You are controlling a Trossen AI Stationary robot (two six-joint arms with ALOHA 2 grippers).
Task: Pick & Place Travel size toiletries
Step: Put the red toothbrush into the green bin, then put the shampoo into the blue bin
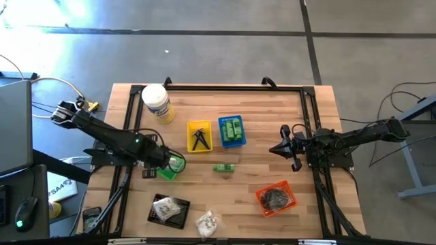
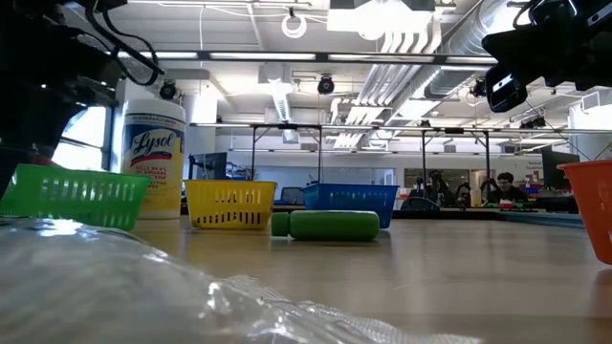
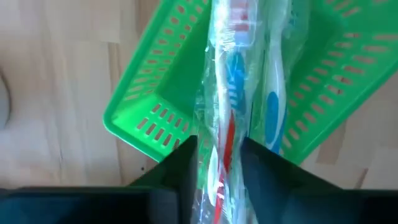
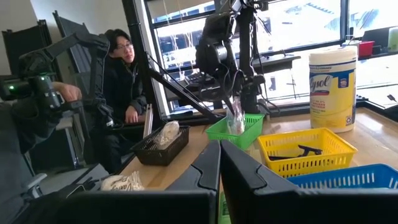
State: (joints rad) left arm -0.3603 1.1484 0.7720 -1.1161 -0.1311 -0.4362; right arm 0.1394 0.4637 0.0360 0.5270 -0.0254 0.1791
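The left claw (image 3: 214, 168) hangs directly over the green basket (image 3: 180, 81), its two fingers (image 3: 183, 171) set on either side of a clear packet of toothbrushes (image 3: 231, 99). The packet stands upright, its far end down inside the basket, so this is judged the release stage of a placement. The fingers appear slightly parted around the wrapper, though whether they yet grip it cannot be told. Holding the long packet by one end lets it enter the narrow basket lengthwise.

The right claw (image 1: 294, 149) waits over the bench (image 1: 272, 109) near its right edge, fingers pressed together and holding nothing.

Sorting by kind explains the layout. The black pieces (image 1: 199, 138) lie in the yellow basket (image 1: 190, 126). Green bottles (image 1: 232, 129) fill the blue basket (image 1: 221, 121), and one green bottle (image 1: 223, 167) lies loose at bench centre, probably still to be placed. A white-filled packet (image 1: 206, 222) lies at the near edge beside the black tray (image 1: 180, 219). The orange basket (image 1: 262, 195) holds dark items that cannot be identified. The Lysol jar (image 1: 157, 103) stands at the far left.
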